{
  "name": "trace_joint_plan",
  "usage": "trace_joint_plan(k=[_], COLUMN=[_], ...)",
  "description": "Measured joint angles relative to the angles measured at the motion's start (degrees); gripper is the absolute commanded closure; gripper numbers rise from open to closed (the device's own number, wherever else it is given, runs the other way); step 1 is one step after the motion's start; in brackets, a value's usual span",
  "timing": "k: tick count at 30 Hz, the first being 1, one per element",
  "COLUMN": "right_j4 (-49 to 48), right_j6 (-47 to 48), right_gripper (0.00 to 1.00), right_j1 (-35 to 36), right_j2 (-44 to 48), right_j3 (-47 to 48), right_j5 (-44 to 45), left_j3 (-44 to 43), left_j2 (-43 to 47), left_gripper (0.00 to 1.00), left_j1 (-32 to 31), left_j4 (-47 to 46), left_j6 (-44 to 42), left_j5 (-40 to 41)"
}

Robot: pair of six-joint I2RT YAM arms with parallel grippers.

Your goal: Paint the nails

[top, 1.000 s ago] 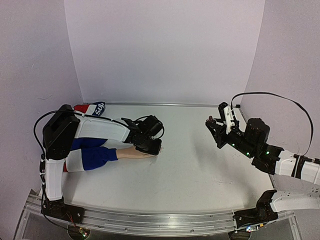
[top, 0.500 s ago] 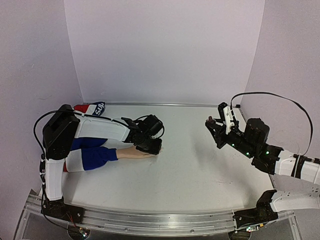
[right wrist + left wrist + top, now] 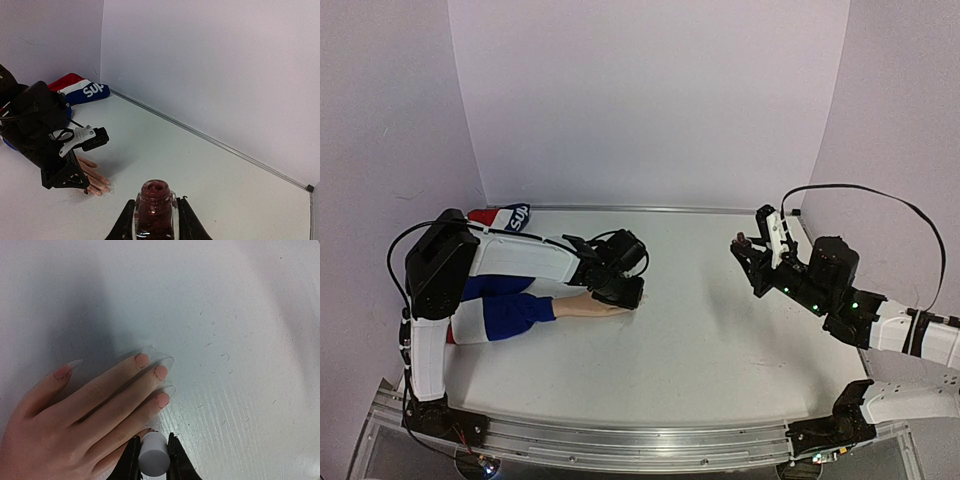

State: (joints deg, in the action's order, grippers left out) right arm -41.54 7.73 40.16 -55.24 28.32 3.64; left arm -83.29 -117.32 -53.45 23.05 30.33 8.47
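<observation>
Lying flat on the white table (image 3: 720, 340) at the left, the mannequin hand (image 3: 75, 415) spreads its fingers toward the right, and the nails (image 3: 161, 372) sit at the fingertips as long clear tips over peach. The left gripper (image 3: 153, 450) hangs directly above those fingertips, its jaws nearly together and clamped on a small white cap (image 3: 153, 462) just beside the little finger; whether anything below the cap touches a nail cannot be told. The left arm rises from its near-left base, folds at the elbow and runs rightward over the red, white and blue sleeve (image 3: 505, 312), wrist bent down. White letters "SUP" show on the sleeve's blue band at the far left. Well apart at the right, the right gripper (image 3: 156, 214), raised above the table, pinches an upright, uncapped polish bottle (image 3: 155, 192) of dark red polish.
</observation>
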Motion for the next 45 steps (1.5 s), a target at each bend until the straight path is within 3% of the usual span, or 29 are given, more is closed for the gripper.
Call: trace_joint_plan(k=[45], right_j4=[0.0], right_j6=[0.0], right_gripper=[1.0], right_j1=[0.0], right_j2=[-0.8], right_j3=[0.0], right_j5=[-0.4], left_j3=[-0.3], left_j2=[2.2], left_gripper=[1.0], left_j1=[0.3], left_j4=[-0.2], left_j6=[-0.2], left_j5=[-2.3])
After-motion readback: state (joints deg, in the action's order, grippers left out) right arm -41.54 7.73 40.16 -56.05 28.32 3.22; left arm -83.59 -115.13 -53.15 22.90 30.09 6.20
